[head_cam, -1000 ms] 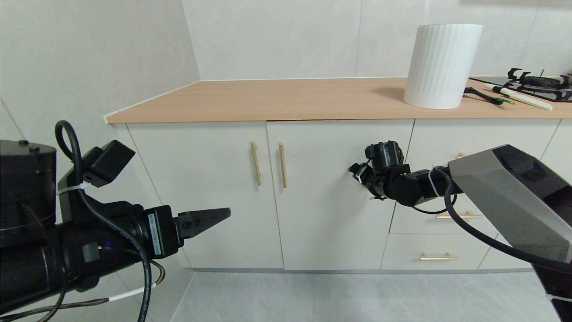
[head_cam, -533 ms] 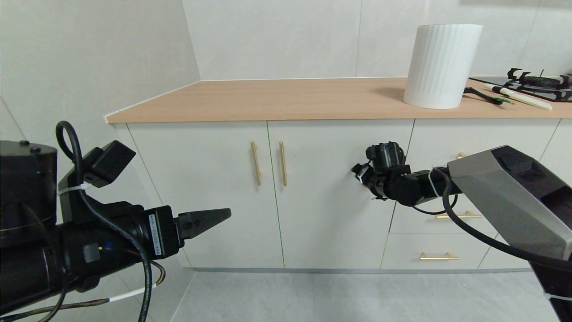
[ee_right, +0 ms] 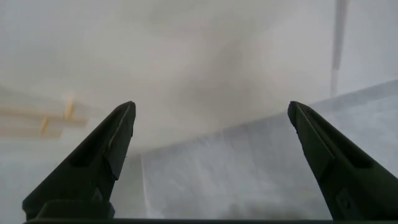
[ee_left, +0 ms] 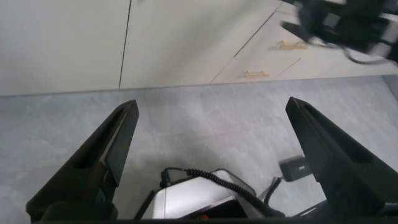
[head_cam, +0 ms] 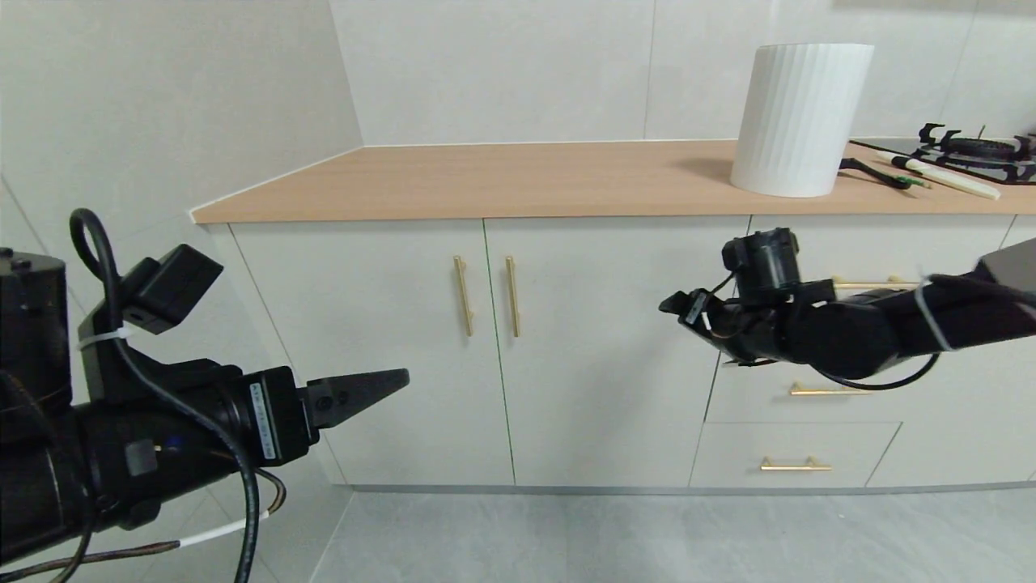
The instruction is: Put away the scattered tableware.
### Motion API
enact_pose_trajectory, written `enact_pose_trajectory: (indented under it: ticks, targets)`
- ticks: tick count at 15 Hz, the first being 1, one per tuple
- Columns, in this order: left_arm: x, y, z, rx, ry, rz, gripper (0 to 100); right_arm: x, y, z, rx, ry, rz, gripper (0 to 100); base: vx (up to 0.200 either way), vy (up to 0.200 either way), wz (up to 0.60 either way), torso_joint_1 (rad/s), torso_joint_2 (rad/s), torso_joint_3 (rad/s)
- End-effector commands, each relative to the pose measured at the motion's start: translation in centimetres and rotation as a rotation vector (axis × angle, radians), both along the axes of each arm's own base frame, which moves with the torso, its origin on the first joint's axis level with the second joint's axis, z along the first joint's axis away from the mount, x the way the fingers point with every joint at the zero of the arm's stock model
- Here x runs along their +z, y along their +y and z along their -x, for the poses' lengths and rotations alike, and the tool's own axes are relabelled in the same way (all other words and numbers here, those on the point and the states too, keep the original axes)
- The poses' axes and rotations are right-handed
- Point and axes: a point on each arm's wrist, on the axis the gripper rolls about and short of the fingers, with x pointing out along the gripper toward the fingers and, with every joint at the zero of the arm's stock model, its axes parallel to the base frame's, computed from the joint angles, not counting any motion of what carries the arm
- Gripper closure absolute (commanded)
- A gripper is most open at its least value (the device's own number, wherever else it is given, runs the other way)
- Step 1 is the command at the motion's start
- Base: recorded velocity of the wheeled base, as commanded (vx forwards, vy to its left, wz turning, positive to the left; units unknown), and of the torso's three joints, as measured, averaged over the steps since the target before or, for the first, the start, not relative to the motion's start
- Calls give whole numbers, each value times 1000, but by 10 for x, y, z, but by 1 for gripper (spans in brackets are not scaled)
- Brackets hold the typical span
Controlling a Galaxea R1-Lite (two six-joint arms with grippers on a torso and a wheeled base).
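Cream utensil (head_cam: 947,178) and black utensil (head_cam: 876,172) are lying just right of the canister (head_cam: 797,121), long axes running rightward. Right gripper (head_cam: 676,308), spread wide, is hanging below the canister, farther than left gripper (head_cam: 396,379), likewise wide.

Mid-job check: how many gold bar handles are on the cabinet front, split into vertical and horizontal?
Vertical gold bar handles on the doors: 2
Horizontal gold bar handles on the drawers: 3
Total: 5
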Motion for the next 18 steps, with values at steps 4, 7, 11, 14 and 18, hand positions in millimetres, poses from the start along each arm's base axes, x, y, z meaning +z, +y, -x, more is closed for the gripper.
enact_pose_trajectory:
  ticks: [4,7,11,14,18]
  targets:
    - [23,28,49,-3,-208,27,0,96,-74,175,93,-315,118,0,0,0,0,0,0,0]
    - [32,49,90,5,-337,82,0,105,-111,245,65,-473,241,0,0,0,0,0,0,0]
    - [5,90,173,-3,-531,-16,0,63,-153,354,-77,-680,570,0,0,0,0,0,0,0]
    - [-11,100,208,98,-634,-139,0,35,-161,413,-219,-653,659,0,0,0,0,0,0,0]
    - [-25,99,226,213,-697,-196,0,7,-157,445,-278,-620,692,0,0,0,0,0,0,0]
